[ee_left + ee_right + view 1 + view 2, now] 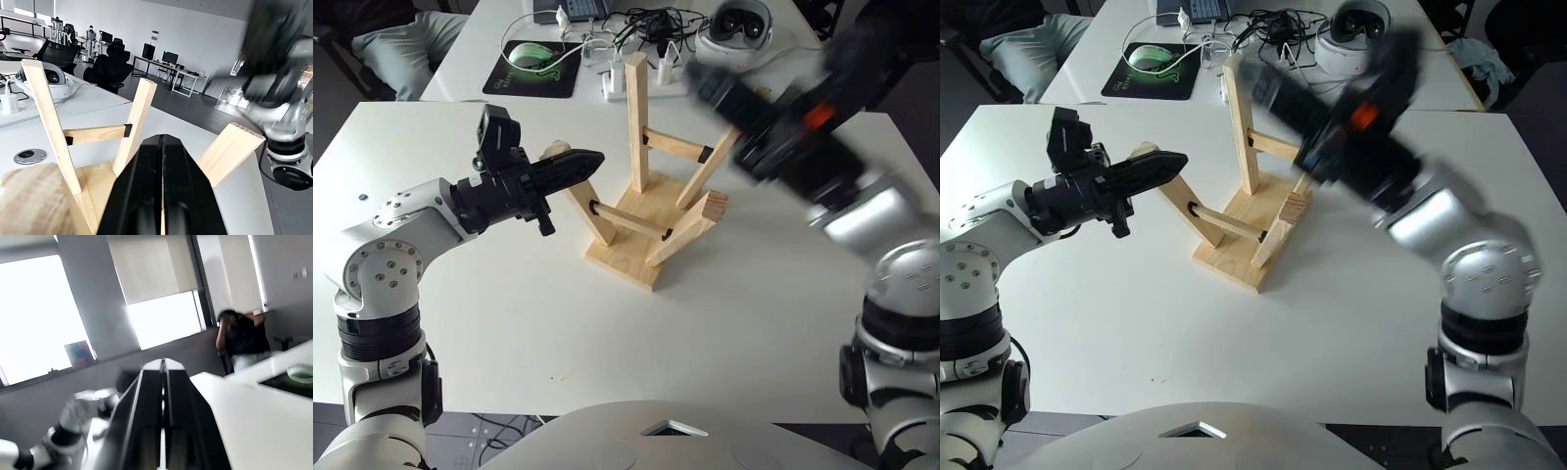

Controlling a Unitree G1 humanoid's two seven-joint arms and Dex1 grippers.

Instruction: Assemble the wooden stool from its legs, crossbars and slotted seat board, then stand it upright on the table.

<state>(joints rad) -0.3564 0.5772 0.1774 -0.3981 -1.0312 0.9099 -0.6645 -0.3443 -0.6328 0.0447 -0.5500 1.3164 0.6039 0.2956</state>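
Observation:
The wooden stool lies upside down at the middle of the white table, its seat board (628, 257) flat on the surface and its legs pointing up. One far leg (637, 122) stands tall; the others lean outward. Crossbars (675, 145) (631, 220) join the legs. My left gripper (597, 157) is shut with nothing in it, its tip by the top of the near left leg (579, 201). In the left wrist view its fingers (146, 196) are pressed together before the legs. My right gripper (1246, 76) is blurred above the far legs, and its fingers (146, 421) are shut.
At the back on a second table lie a black mouse pad with a mouse (533, 64), a power strip with cables (617, 83) and a white headset (739, 24). The white table (607, 343) has free room in front of the stool.

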